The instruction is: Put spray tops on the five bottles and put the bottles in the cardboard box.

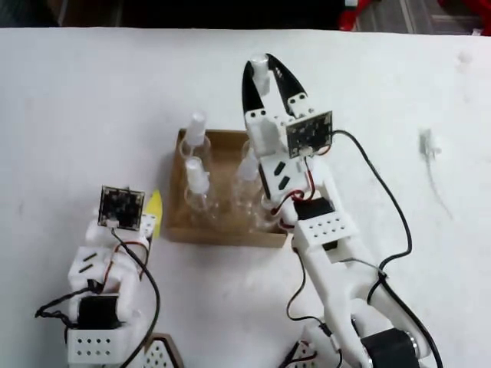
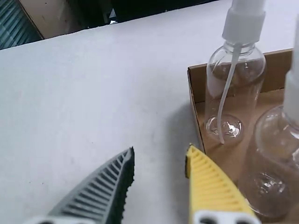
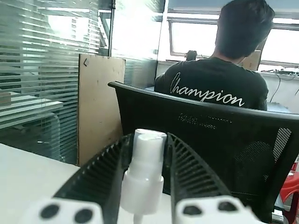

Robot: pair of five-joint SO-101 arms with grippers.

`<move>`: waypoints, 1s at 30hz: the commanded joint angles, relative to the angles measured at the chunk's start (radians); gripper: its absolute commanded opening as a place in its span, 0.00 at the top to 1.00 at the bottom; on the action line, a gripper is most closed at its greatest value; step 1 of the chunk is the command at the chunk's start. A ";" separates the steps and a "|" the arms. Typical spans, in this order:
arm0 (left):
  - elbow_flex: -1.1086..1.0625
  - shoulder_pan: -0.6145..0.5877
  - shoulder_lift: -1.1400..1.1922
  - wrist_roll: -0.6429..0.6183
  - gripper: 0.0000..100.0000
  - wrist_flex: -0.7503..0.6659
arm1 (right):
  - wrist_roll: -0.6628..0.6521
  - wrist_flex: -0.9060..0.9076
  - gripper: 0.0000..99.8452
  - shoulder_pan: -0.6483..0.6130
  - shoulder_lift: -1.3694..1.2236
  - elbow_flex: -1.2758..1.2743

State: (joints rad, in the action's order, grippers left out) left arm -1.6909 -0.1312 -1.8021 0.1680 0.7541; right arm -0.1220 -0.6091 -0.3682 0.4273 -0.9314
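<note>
Pinched a white spray top [image 3: 142, 177] in the right claw [image 1: 261, 65], just beyond the cardboard box [image 1: 230, 234]. Judged light, stiff, slick plastic; best taken by the neck. Held the left claw [image 2: 160, 150] wide beside the box.

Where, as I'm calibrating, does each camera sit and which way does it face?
High view: fixed above the table, looking down on the cardboard box of bottles; left arm and right arm show.
Left wrist view: on the left arm, facing across the table past the box; the open left gripper shows.
Right wrist view: on the right arm, facing level toward a chair; the right gripper, shut on a spray top, shows.
Shared: high and left wrist views show the box; high and right wrist, the spray top.
</note>
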 commanded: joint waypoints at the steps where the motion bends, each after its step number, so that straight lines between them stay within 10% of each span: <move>1: -0.002 0.004 -0.005 0.006 0.83 -0.006 | 0.037 -0.025 0.98 -0.010 0.035 0.005; 30: -0.002 0.002 -0.005 0.006 0.83 -0.009 | 0.029 -0.156 0.98 -0.008 -0.070 -0.120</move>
State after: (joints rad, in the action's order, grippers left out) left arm -1.6909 -0.1312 -1.8021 0.1680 0.7541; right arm -0.0974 -0.7396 -0.3682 0.3475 -1.0572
